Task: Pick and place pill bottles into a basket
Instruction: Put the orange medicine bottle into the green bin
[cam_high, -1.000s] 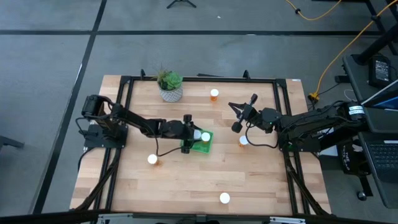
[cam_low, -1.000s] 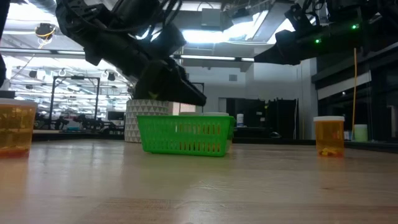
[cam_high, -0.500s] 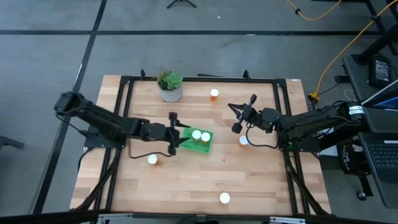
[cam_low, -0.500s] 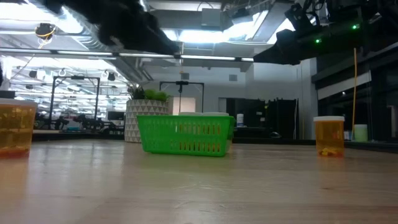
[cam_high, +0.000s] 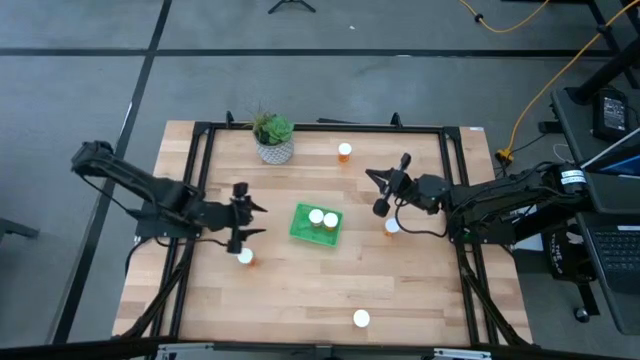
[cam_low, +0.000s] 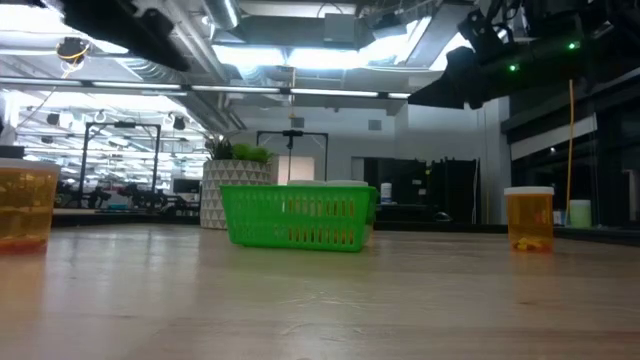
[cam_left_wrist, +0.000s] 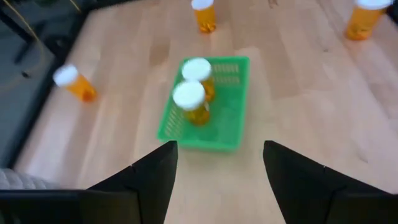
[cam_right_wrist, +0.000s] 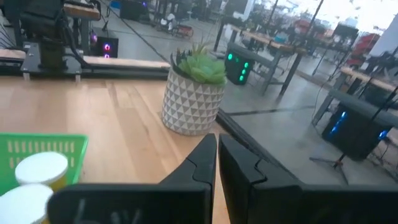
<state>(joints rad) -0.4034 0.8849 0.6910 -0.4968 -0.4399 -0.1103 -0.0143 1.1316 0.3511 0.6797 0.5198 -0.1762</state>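
The green basket (cam_high: 303, 228) sits mid-table with two white-capped orange pill bottles (cam_high: 316, 216) (cam_high: 331, 220) upright in it; the left wrist view shows them too (cam_left_wrist: 188, 99) (cam_left_wrist: 198, 71). My left gripper (cam_high: 260, 220) hovers open to the left of the basket, pointing at it and slanting down, with nothing between its fingers (cam_left_wrist: 155, 177). Another bottle (cam_high: 244, 257) stands on the table just near of it. My right gripper (cam_high: 369, 173) is shut and empty in the air right of the basket, above a bottle (cam_high: 391, 227).
A potted plant (cam_high: 273, 138) stands at the far edge with a bottle (cam_high: 344, 152) to its right. One more bottle (cam_high: 361, 319) is near the front edge. The black frame rails (cam_high: 200, 200) run along the table's sides. Bare wood lies between basket and front edge.
My left gripper has drawn back from over the basket toward the table's left edge and risen, staying open. The basket and the bottles in it have not moved; both caps now show uncovered.
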